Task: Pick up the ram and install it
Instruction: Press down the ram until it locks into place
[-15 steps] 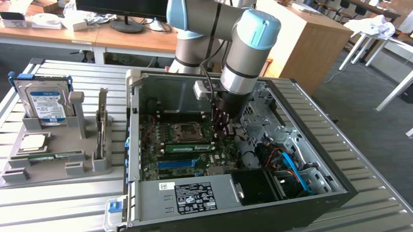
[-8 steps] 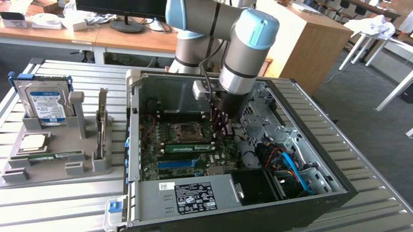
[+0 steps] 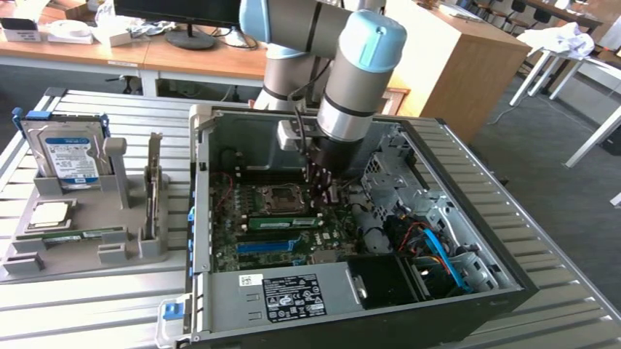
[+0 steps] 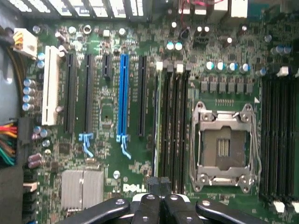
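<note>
The ram [image 3: 281, 222] is a slim green stick standing on its edge in a slot of the motherboard [image 3: 254, 247] inside the open computer case. In the wrist view the ram [image 4: 155, 126] shows edge-on as a thin line among the black memory slots. My gripper [image 3: 325, 195] is down inside the case, just above the slots near one end of the stick. Its black fingers [image 4: 148, 201] are pressed together, so my gripper [image 4: 160, 186] is shut with nothing between them. I cannot tell whether the tips touch the stick.
Beside the slots sits the CPU socket [image 4: 223, 147], and further off a blue expansion slot [image 4: 123, 95]. On the exterior view's left, a grey tray [image 3: 58, 254] holds a hard drive [image 3: 66, 154], an expansion card [image 3: 153, 190], a CPU [image 3: 51, 212] and another green stick [image 3: 73, 235].
</note>
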`<act>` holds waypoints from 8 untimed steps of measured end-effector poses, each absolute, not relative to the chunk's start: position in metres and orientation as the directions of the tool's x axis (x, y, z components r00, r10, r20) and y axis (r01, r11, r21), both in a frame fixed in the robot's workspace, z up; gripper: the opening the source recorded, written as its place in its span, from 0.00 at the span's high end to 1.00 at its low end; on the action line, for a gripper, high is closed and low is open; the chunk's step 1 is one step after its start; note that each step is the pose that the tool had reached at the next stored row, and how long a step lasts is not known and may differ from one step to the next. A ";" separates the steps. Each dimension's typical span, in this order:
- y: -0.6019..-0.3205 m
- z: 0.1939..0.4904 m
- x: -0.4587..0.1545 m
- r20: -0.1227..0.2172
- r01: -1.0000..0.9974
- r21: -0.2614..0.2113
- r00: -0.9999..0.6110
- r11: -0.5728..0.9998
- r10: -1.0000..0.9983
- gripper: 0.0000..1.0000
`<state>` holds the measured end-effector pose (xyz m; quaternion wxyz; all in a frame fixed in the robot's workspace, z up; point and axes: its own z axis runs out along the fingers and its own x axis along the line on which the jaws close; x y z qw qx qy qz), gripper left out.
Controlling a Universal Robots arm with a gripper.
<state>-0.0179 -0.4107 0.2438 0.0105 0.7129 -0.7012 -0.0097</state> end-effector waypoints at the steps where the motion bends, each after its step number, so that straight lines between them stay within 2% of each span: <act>1: -0.411 0.244 -0.020 0.001 -0.999 0.028 0.017 -0.017 -1.000 0.90; 8: -0.411 0.244 -0.038 0.001 -1.000 0.026 0.017 -0.017 -1.000 0.90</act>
